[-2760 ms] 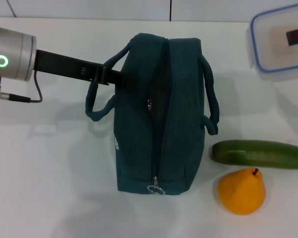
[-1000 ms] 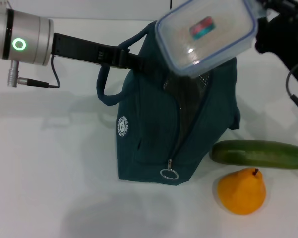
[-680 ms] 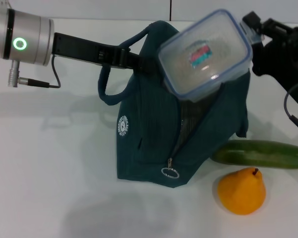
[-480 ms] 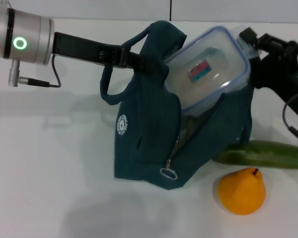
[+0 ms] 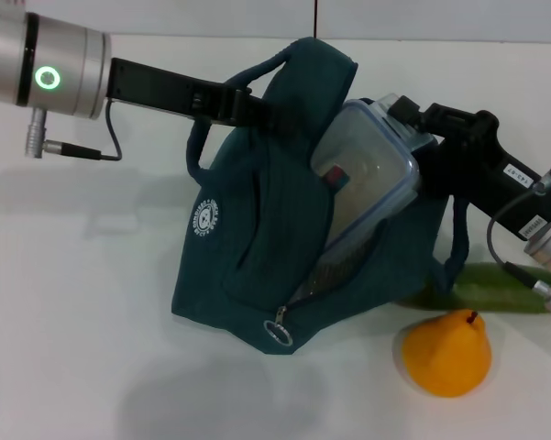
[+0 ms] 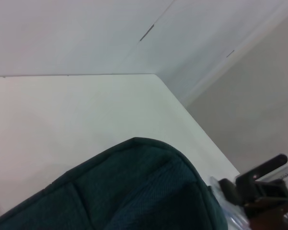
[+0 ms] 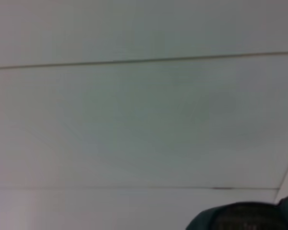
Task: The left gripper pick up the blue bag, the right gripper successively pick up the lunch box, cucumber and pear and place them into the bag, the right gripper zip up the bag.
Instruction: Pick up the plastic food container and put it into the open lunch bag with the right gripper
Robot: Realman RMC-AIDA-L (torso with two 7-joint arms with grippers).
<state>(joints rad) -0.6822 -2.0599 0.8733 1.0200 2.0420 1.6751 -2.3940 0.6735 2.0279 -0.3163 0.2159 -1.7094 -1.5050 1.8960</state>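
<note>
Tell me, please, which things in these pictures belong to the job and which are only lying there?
Belonging to the job:
- left claw, holding the blue bag up by its top
- right claw, pushing the lunch box into the bag
- cucumber, partly behind the bag
- pear

Only lying there:
- nothing; just the white table

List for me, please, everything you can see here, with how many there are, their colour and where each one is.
Bag: one, dark teal-blue, middle of the white table, tilted, mouth open.
Lunch box: one, clear with blue rim, partly inside the bag's mouth.
Cucumber: one, dark green, lying behind the pear, partly hidden by the bag.
Pear: one, orange-yellow, near edge, to the bag's right.
Left gripper: black, shut on the bag's top edge.
Right gripper: black, shut on the lunch box's far end.
</note>
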